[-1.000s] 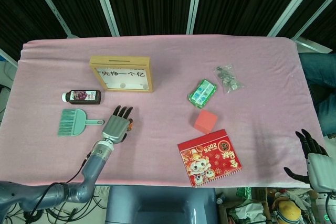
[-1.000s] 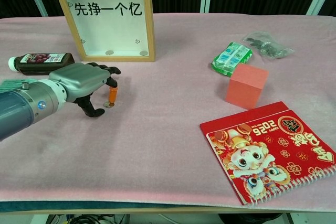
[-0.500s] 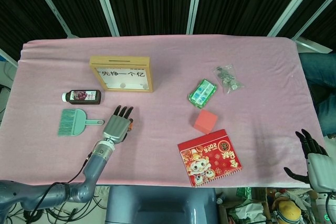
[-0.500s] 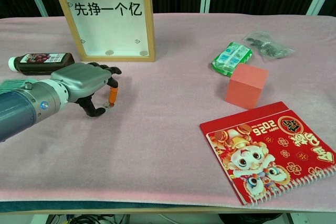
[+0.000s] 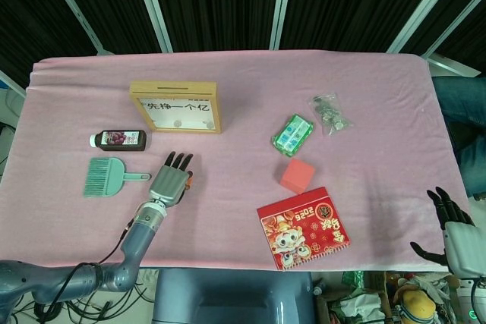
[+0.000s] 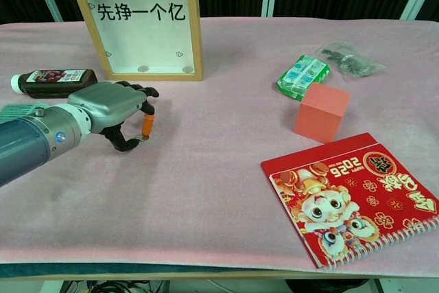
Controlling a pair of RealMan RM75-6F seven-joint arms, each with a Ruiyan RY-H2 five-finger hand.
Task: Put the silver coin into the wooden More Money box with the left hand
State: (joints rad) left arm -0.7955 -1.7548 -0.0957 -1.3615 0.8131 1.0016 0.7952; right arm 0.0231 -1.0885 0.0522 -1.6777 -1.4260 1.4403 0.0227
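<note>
1. Left hand [image 6: 113, 108] sits low over the pink cloth [image 5: 243, 89], in front of the wooden More Money box [image 6: 140, 22], palm down, fingers curled toward the cloth.
2. Silver coin [image 6: 143, 137] shows in the chest view between the thumb tip and an orange-tipped finger [image 6: 147, 124]. Both tips are at the coin; whether it is lifted off the cloth or only pinched against it, cannot tell.
3. In the head view the left hand [image 5: 173, 177] covers the coin; only the dark fingers and a speck of orange show.
4. Box stands upright near the far left of the table, with two small coin-like discs visible behind its window at the bottom. The head view shows a slot in its top edge [image 5: 173, 89].
5. Right hand [image 5: 456, 233] hangs off the near right edge of the table, fingers spread, nothing in it.
6. Other items: dark bottle [image 6: 49, 79] lying on its side just left of the left hand; green brush [image 5: 106, 176] near it; green packet [image 6: 302, 75]; coral cube [image 6: 321, 112] just in front of the packet; clear bag of small parts [image 6: 348, 58]; red calendar [image 6: 350, 193] near the front right.
</note>
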